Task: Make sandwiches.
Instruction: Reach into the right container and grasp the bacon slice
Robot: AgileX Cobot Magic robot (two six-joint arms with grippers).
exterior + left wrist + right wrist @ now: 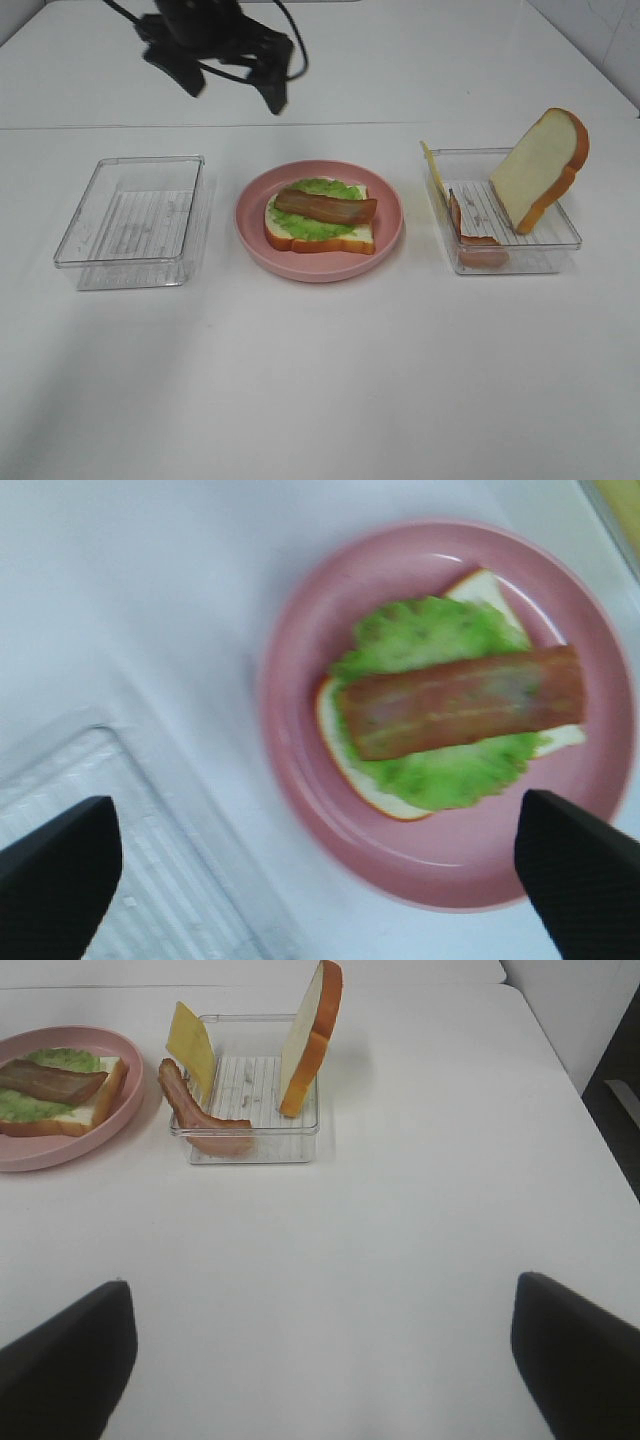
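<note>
The half-built sandwich (321, 216), white bread, green lettuce and brown bacon, is lying on the round pink plate (392, 214). The left tool (320, 880), above the plate, and the right tool (320, 1360) are gaping wide, empty. Right of the plate, the leaning white bread slice (540, 168) is looking liable to topple if nudged.

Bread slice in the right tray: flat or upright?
Upright, tilted: the white bread slice stands on edge in the clear plastic tray.
</note>
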